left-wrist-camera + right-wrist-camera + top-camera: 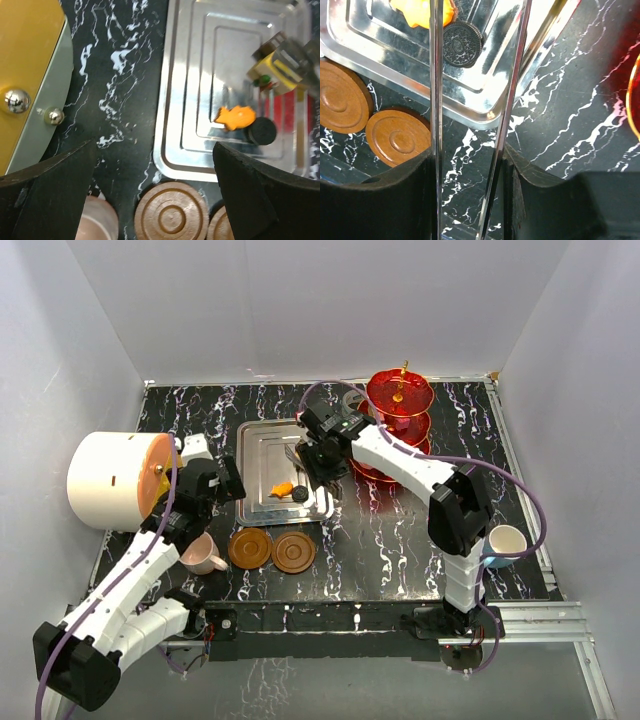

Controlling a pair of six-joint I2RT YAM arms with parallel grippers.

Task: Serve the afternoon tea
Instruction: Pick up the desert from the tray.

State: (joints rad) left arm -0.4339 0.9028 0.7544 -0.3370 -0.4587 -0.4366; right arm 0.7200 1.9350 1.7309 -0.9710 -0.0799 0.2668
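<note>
Moving sweets, seemingly: clamping silver tongs (436, 100) in the partly closed right gripper (467, 192) over the steel tray (262, 440), above the orange sweet (235, 118) and a dark biscuit (262, 132) lying there, red tiered stand (400, 395) just beside. Hovering the left gripper (155, 172), spread wide and empty, over the counter (400, 540) near the pink cup (203, 555) and two saucers (250, 548). Probably needing next: pinching the orange sweet and lifting it to a tier.
</note>
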